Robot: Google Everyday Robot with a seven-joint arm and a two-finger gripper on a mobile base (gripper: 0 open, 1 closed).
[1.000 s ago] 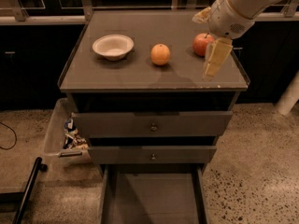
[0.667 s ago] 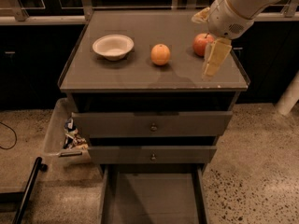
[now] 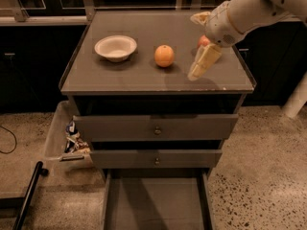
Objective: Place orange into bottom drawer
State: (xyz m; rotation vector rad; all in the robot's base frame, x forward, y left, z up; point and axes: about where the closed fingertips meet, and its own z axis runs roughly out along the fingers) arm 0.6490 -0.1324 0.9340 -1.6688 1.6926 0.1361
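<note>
The orange sits on the grey cabinet top, near the middle. My gripper hangs well above the top, a short way right of the orange and not touching it, with nothing visibly held. The bottom drawer is pulled out at the foot of the cabinet and its flat grey floor is bare. A red apple is partly hidden behind my wrist.
A white bowl stands left of the orange. The two upper drawers with small knobs are closed. A plastic bin with packets stands at the cabinet's left. A dark pole lies on the floor at lower left.
My gripper has moved left over the cabinet top, closer to the orange. The orange, bowl and drawers have not moved.
</note>
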